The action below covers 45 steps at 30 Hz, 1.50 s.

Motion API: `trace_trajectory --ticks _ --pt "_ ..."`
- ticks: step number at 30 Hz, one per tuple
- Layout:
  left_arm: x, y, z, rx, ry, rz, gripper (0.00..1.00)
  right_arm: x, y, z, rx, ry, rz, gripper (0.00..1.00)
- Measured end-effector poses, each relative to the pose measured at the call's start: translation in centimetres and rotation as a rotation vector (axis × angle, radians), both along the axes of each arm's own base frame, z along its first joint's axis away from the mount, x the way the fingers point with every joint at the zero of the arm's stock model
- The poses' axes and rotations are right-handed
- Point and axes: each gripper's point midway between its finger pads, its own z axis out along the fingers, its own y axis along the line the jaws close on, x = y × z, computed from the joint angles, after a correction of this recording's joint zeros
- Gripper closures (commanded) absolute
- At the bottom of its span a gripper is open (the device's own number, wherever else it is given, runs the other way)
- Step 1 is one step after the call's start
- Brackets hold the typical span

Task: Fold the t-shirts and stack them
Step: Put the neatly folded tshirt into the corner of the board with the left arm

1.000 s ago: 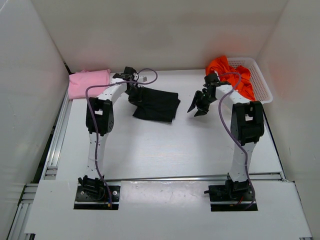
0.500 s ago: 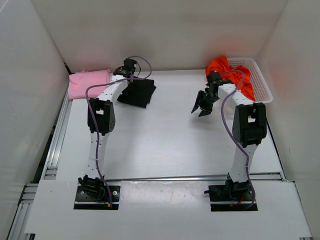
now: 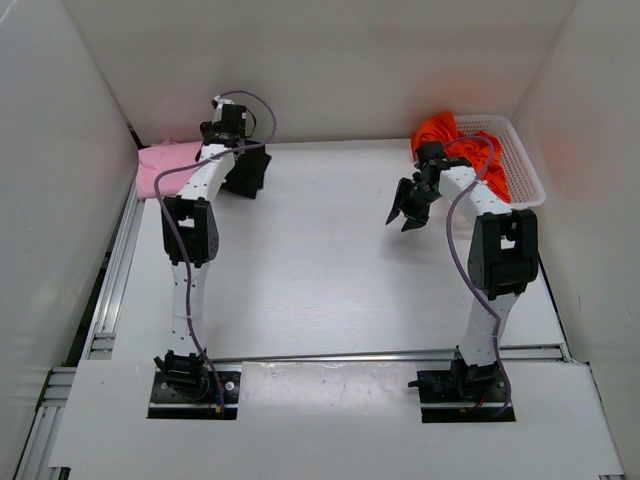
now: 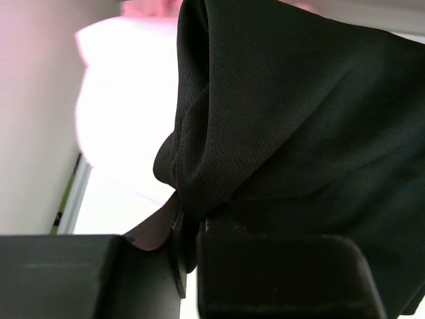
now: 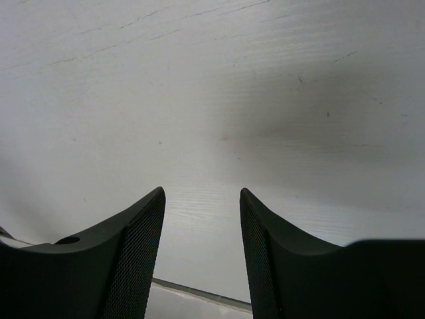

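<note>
Right pincer: I am keeping the right pincer (image 3: 408, 212) released, its fingers standing apart above the tabletop (image 3: 320, 290), right of centre.
Left pincer: I am keeping the left pincer (image 4: 189, 232) clenched on a fold of the black shirt (image 4: 292, 119), which is hanging bunched beneath it at the far left.
Pink shirt: the pink shirt (image 3: 165, 160) is lying in the far left corner, just beside the black one; I cannot tell whether they are touching.
Basket: the white mesh basket (image 3: 525, 165) is sitting at the far right, holding the crumpled orange-red shirt (image 3: 450, 130), which is spilling over its left rim.
Change: a second ago the black shirt was lying spread mid-tabletop; I am now carrying it leftward to the pink shirt's edge, while the right pincer is hardly shifting.
</note>
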Motion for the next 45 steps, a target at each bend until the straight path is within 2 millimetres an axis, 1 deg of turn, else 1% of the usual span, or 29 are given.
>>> trace_trajectory --ticks 3,8,11,13,17,22,23,25,26,28,29,30,33,34,35,36,38,40,41,42,43,44,45 --pt "-0.1 3.1 0.1 0.000 -0.007 0.052 0.89 0.0 -0.1 0.0 -0.003 -0.002 0.001 0.46" --pt "-0.8 8.1 0.6 -0.001 -0.015 0.133 0.89 0.0 -0.1 0.0 -0.008 0.000 0.000 0.46" --pt "-1.2 10.2 1.6 -0.003 -0.030 0.166 0.89 0.0 -0.2 0.0 -0.009 -0.001 0.000 0.46" --pt "-1.4 10.9 2.3 -0.006 -0.043 0.177 0.89 0.0 -0.2 0.0 -0.010 0.000 0.000 0.46" --pt "-1.6 11.6 3.4 -0.012 -0.064 0.183 0.89 -0.1 -0.2 0.0 -0.012 -0.001 0.002 0.46" --pt "-1.7 11.9 3.6 -0.018 -0.068 0.185 0.89 -0.1 -0.2 -0.1 -0.013 0.001 0.003 0.46" --pt "-1.7 12.0 3.6 -0.018 -0.067 0.185 0.88 -0.1 -0.2 -0.1 -0.013 0.001 0.004 0.46" --pt "-1.9 12.5 3.5 -0.016 -0.065 0.194 0.80 -0.1 -0.2 -0.1 -0.014 0.002 0.005 0.46" --pt "-2.0 12.8 3.3 -0.012 -0.061 0.203 0.71 -0.2 -0.3 -0.1 -0.014 0.002 0.006 0.46" --pt "-2.3 14.0 2.8 0.006 -0.054 0.235 0.60 -0.3 -0.3 -0.1 -0.016 0.007 0.005 0.46" --pt "-2.5 14.8 2.3 0.018 -0.045 0.258 0.49 -0.3 -0.3 -0.1 -0.019 0.010 0.005 0.46" --pt "-2.7 15.6 1.7 0.032 -0.034 0.279 0.41 -0.4 -0.4 -0.1 -0.020 0.014 0.005 0.46" --pt "-2.6 18.5 -0.2 0.068 -0.027 0.360 0.38 -0.6 -0.5 -0.2 -0.025 0.020 0.004 0.46" --pt "-2.5 19.6 -0.8 0.080 -0.032 0.388 0.35 -0.6 -0.5 -0.2 -0.025 0.020 0.004 0.46" --pt "-2.3 20.6 -1.3 0.085 -0.038 0.408 0.35 -0.6 -0.4 -0.1 -0.024 0.021 0.004 0.46" --pt "-2.5 21.3 -2.0 0.093 -0.030 0.426 0.35 -0.5 -0.4 0.1 -0.023 0.019 0.004 0.46" --pt "-3.4 22.7 -2.5 0.101 -0.012 0.455 0.34 -0.3 -0.3 0.5 -0.020 0.011 0.007 0.46" --pt "-3.9 23.4 -2.3 0.102 -0.012 0.469 0.31 0.2 -0.2 1.3 -0.013 -0.008 0.013 0.45" --pt "-4.2 23.4 -1.9 0.102 -0.010 0.471 0.26 0.5 -0.1 1.9 -0.008 -0.022 0.016 0.45" --pt "-4.4 23.4 -1.6 0.101 -0.010 0.469 0.24 1.0 0.0 2.8 -0.006 -0.041 0.021 0.45" --pt "-4.7 23.1 -1.0 0.099 -0.012 0.463 0.19 1.6 0.1 3.8 -0.003 -0.069 0.026 0.42" --pt "-4.9 22.8 -0.5 0.093 -0.012 0.453 0.14 2.3 0.2 5.1 -0.001 -0.106 0.034 0.41" --pt "-5.4 22.1 0.2 0.082 -0.011 0.435 0.00 3.2 0.1 6.6 -0.003 -0.151 0.039 0.38"
